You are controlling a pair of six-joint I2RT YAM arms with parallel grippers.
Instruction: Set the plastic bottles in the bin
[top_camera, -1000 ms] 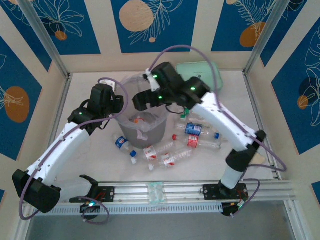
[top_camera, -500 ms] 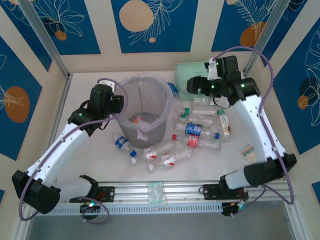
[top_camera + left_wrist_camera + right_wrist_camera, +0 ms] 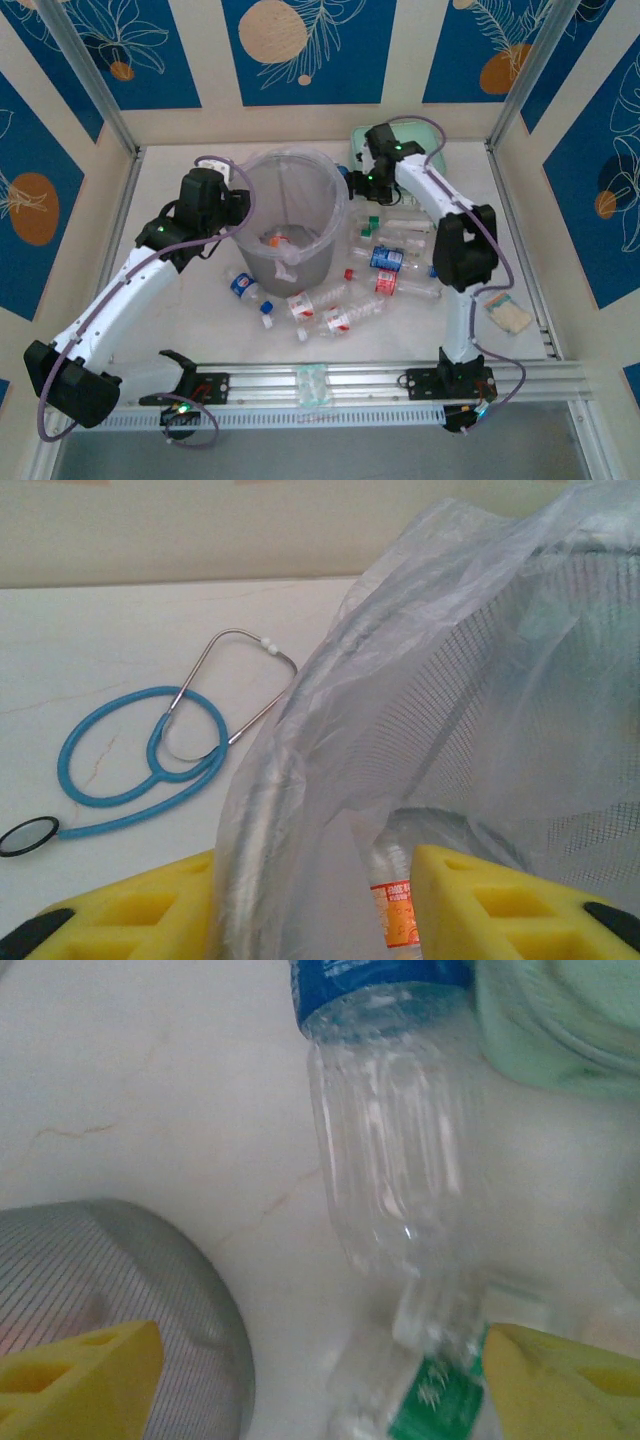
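Observation:
The bin (image 3: 290,170), a tall grey bucket lined with a clear bag, stands mid-table with a red-labelled bottle (image 3: 275,240) at its bottom. My left gripper (image 3: 236,207) straddles its left rim (image 3: 270,810), one yellow pad outside and one inside, part open. My right gripper (image 3: 358,186) hangs open just right of the bin, low over the table. Between its fingers lie a green-labelled bottle (image 3: 432,1405) and, farther out, a clear blue-labelled bottle (image 3: 385,1150). Several more plastic bottles (image 3: 387,258) lie scattered in front and to the right of the bin.
A mint green zip case (image 3: 400,140) lies behind the right gripper, against the back wall. A blue stethoscope (image 3: 150,750) rests on the table left of the bin. A beige packet (image 3: 507,313) sits near the right edge. The bin's wall (image 3: 130,1290) is close by the right gripper's left finger.
The right arm left the bin's mouth, swung out to the far right, then came back down beside the bin near the mint case. The left arm has stayed on the rim.

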